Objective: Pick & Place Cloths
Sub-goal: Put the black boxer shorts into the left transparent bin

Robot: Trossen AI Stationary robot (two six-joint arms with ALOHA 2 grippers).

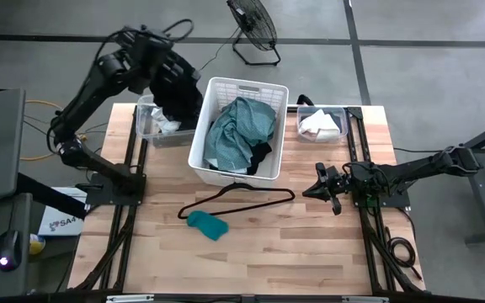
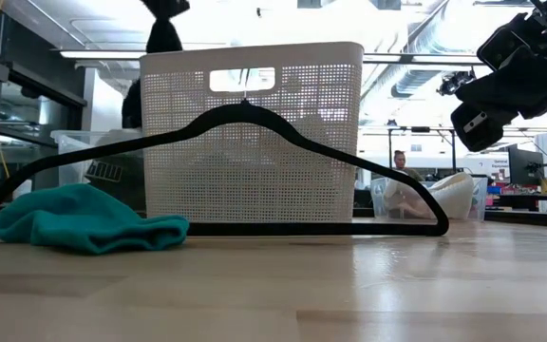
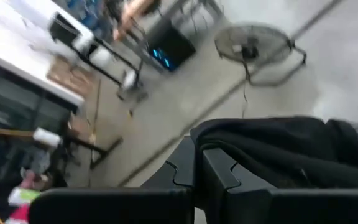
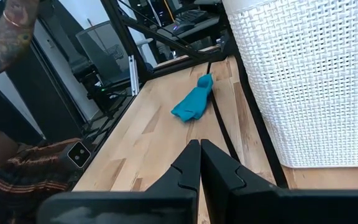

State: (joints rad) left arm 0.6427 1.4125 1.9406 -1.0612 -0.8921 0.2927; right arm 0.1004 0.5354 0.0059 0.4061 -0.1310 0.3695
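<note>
The small teal cloth [image 1: 207, 224] lies on the worktop [image 1: 251, 252], in front of the white basket [image 1: 217, 164] and just beside one end of the black wire hanger [image 1: 251, 200]. It is a long lump, and its long side runs across the worktop, a bit slanted. In the low view it sits flat and soft, touching the hanger's end.

The right tool [image 1: 325, 187] is low over the worktop, off to the cloth's right side, with the hanger's other end between them. Its two fingers [image 4: 197, 168] are pressed shut and hold nothing. They point toward the cloth.

The left tool [image 1: 173, 99] is high up over the clear bin [image 1: 146, 126] by the basket's left side. It is clamped on a black cloth [image 3: 272, 149], which hangs down from it.

So the right tool looks like the one to go for the teal cloth, since the left one is busy and further back. It would need to open its fingers first, then move left past the hanger.

More cloths fill the basket, with a big teal-green one [image 1: 241, 130] on top.
</note>
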